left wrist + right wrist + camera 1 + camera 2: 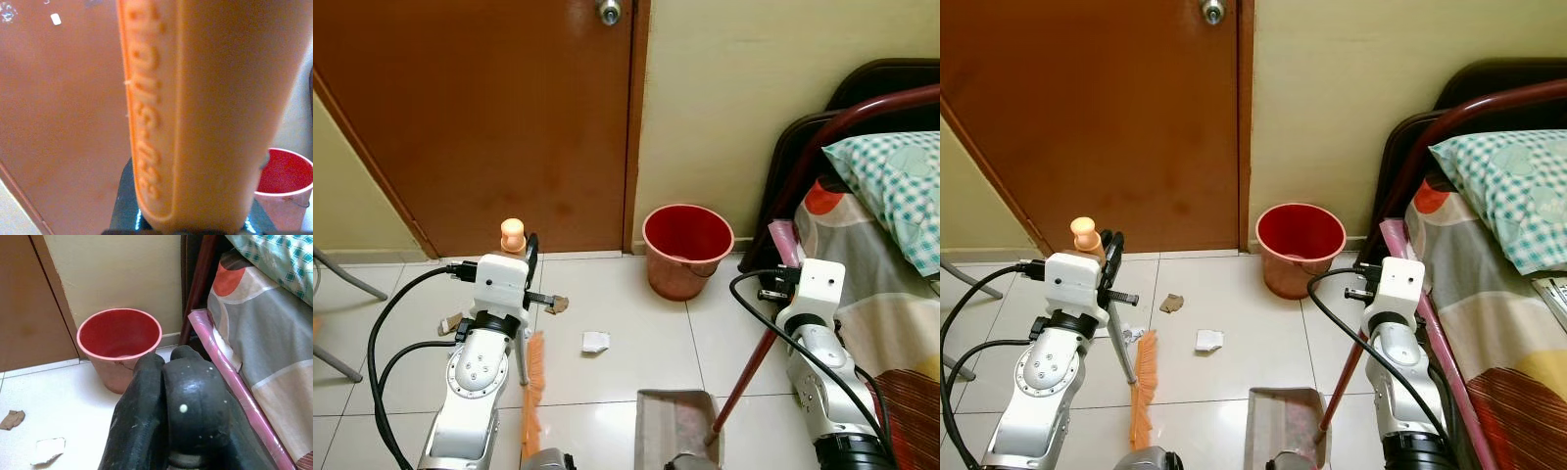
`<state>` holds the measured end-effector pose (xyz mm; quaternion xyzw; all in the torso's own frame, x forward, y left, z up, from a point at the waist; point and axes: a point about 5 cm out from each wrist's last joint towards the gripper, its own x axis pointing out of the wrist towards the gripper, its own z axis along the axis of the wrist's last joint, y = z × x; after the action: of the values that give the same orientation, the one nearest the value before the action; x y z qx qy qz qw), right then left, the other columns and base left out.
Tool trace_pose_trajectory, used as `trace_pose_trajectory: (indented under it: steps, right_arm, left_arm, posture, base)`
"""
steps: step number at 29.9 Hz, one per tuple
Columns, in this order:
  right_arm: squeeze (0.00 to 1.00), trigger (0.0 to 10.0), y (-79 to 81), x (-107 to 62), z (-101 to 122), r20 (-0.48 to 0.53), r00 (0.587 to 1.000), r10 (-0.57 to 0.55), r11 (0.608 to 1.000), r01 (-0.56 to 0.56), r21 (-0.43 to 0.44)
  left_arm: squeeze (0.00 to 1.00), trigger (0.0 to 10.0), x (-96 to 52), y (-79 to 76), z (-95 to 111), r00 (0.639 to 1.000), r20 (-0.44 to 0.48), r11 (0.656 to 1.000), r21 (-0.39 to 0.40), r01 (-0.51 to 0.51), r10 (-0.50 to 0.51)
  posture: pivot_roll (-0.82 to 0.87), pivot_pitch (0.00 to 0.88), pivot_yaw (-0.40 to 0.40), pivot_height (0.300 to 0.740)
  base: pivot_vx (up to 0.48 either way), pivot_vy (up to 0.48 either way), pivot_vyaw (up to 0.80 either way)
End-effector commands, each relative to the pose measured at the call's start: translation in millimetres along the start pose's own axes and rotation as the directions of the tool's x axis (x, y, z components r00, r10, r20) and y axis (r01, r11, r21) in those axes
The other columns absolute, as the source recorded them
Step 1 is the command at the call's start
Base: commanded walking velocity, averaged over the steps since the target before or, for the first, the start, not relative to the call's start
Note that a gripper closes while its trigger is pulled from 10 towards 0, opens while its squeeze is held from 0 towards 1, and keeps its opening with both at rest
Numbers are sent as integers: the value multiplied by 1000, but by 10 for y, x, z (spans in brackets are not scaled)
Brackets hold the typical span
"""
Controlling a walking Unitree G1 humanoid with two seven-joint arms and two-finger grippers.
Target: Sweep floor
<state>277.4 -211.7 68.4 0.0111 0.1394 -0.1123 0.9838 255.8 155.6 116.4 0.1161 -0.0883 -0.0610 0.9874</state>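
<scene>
My left gripper [530,259] is shut on the broom's orange handle [512,233], which looms large and close in the left wrist view [210,112]. The orange bristles [533,392] rest on the white tiles beside my left arm. My right gripper [773,293] is shut on the dark red handle [744,382] of the grey dustpan [674,431], which stands on the floor between my arms. A white paper scrap [595,341] lies in front of the dustpan. A brown scrap [556,305] lies farther toward the door, and another brown scrap [450,323] is left of my left arm.
A red bucket [687,250] stands against the wall beside the brown door [489,117]. A bed [891,245] with a checked pillow and dark frame is close on the right. A grey chair leg [347,274] reaches in at the left edge.
</scene>
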Motion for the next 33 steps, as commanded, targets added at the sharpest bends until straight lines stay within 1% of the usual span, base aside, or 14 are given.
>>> trace_pose_trajectory:
  steps: [1,7,16,23,30,33]
  right_arm:
    - [0,10000,17,21,74,34,999,10,1000,-10,11]
    - [0,10000,22,25,71,34,999,10,1000,-11,13]
    - [0,10000,37,38,75,37,999,13,1000,-13,11]
    - [0,10000,41,42,71,36,999,13,1000,-14,11]
    - [0,10000,18,53,67,37,999,12,1000,-12,3]
    - [0,10000,22,60,85,49,999,21,999,-19,-40]
  left_arm:
    - [0,10000,22,11,54,999,38,1000,18,2,-3]
    - [0,10000,28,-5,69,999,46,1000,16,7,-8]
    - [0,10000,35,-7,69,999,52,1000,16,14,-15]
    - [0,10000,35,-6,67,999,52,1000,14,13,-14]
    - [0,10000,38,-19,63,999,53,1000,10,14,-14]
    - [0,10000,39,-18,58,999,51,1000,8,10,-10]
  posture:
    - [24,41,-16,740]
    - [20,48,-15,740]
    - [21,49,-14,740]
    - [23,49,-13,740]
    - [18,51,-16,740]
    - [18,51,-17,740]
  base:
    - [0,0,0]
    - [0,0,0]
    - [271,0,-665]
    - [305,0,-447]
    - [299,0,0]
    - [270,0,0]
